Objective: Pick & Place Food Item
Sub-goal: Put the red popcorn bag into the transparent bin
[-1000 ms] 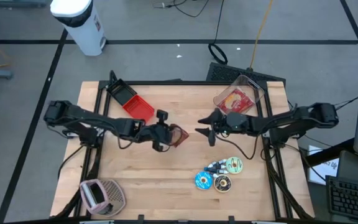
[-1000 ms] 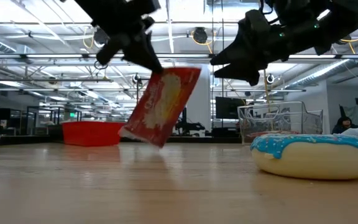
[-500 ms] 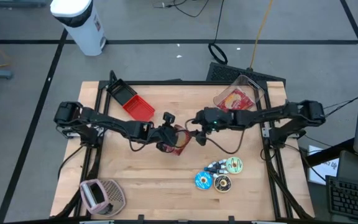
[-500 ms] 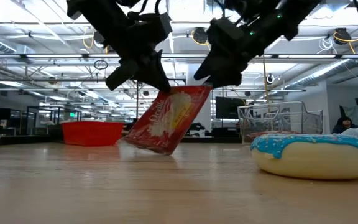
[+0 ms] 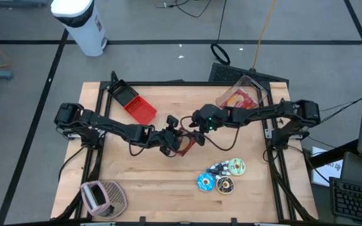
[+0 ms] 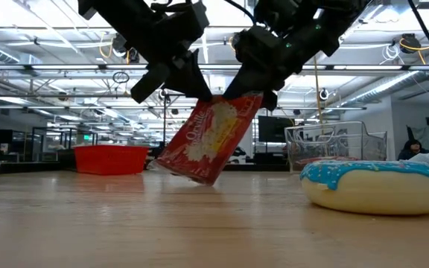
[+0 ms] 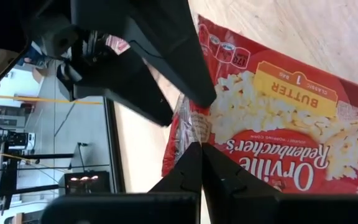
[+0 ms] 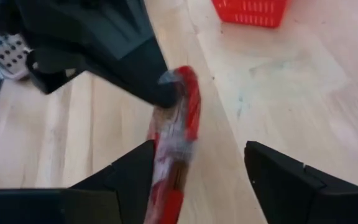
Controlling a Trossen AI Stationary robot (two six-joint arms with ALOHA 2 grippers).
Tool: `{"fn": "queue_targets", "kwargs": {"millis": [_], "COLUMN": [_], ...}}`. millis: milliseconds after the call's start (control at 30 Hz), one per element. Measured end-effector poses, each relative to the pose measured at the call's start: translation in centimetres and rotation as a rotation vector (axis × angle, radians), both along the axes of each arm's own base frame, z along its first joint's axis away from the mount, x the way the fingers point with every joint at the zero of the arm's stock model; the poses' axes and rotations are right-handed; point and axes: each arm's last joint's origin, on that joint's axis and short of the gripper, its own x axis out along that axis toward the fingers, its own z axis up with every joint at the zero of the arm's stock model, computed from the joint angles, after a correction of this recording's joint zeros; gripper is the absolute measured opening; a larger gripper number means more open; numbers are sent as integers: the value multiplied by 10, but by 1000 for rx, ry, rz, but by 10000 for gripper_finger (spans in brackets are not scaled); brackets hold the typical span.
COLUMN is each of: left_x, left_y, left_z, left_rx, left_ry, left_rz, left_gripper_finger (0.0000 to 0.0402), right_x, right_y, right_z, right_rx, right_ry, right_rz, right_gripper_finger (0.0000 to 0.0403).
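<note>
The left wrist and low views showed the butter popcorn print on the popcorn bag (image 6: 208,141), which hung tilted over the table (image 5: 137,182) centre, long axis running from far-right down to near-left. The left gripper (image 6: 199,93) pinched its top edge. The right gripper (image 6: 244,85), fingers spread around that edge, had closed in since a second earlier.

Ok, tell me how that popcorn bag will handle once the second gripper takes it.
The popcorn bag hangs tilted from the left gripper, pinched at one edge, without folding: probably fairly stiff and light. Its wrapper looks glossy, so it may slip between the right gripper's open fingers. It is flat and thin, so likely to flop over if set down on edge.
</note>
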Motion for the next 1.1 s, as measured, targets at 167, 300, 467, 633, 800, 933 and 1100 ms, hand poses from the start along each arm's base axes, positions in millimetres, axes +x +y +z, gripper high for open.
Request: {"fn": "queue_targets", "kwargs": {"millis": [167, 300, 467, 633, 800, 933, 1100], "left_x": [0, 0, 0, 0, 0, 1, -4], "left_y": [1, 1, 1, 1, -4, -7, -6], "left_z": [0, 0, 0, 1, 4, 13, 30], "left_rx": [0, -1, -19, -50, -61, -119, -212], "left_ry": [-2, -2, -18, -47, -109, -186, -293], "left_rz": [6, 7, 32, 77, 125, 124, 169], "left_gripper_finger": [2, 2, 11, 20, 22, 47, 123], "right_x": [0, 0, 0, 0, 0, 0, 0], "right_y": [3, 4, 3, 3, 3, 4, 4], "right_z": [0, 0, 1, 1, 2, 1, 1], "right_rx": [40, 40, 6, -11, -22, -21, -21], "right_ry": [-4, -7, -19, -23, -29, -24, -20], "right_rz": [71, 88, 107, 114, 124, 131, 131], "right_gripper_finger": [172, 109, 19, 8, 3, 2, 1]}}
